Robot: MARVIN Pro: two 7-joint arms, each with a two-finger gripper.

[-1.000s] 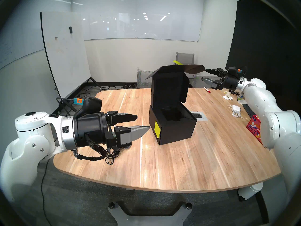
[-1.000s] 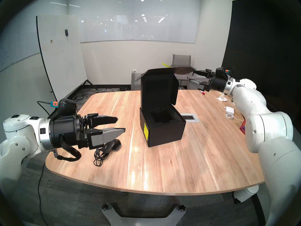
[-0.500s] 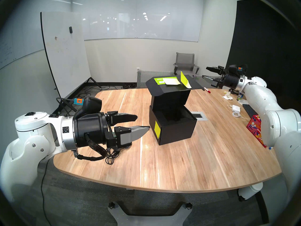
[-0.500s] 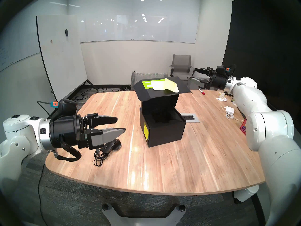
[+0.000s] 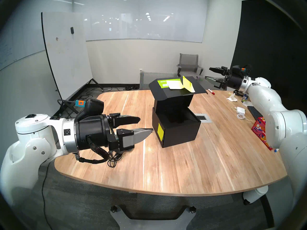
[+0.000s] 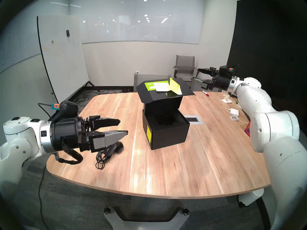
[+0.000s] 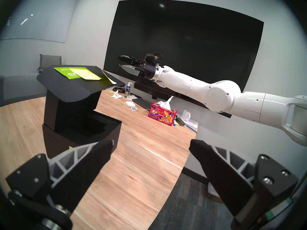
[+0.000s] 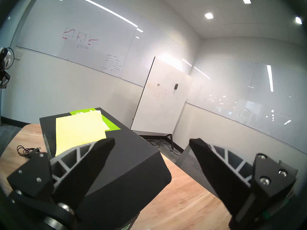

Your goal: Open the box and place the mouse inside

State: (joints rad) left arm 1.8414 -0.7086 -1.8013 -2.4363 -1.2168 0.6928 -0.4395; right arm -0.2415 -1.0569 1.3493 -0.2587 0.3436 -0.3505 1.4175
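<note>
While both grippers gape empty, box [image 5: 180,130] seems half-open.

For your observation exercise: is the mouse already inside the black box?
No: the mouse lies on the table beneath the left gripper, apart from the box.

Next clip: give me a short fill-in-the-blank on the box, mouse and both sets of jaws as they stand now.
1. The box lid hangs partly ____ over the opening.
2. The mouse lies on the ____, beneath the left gripper.
3. The right gripper has its jaws ____ and holds nothing.

Missing words: folded; table; open
</note>
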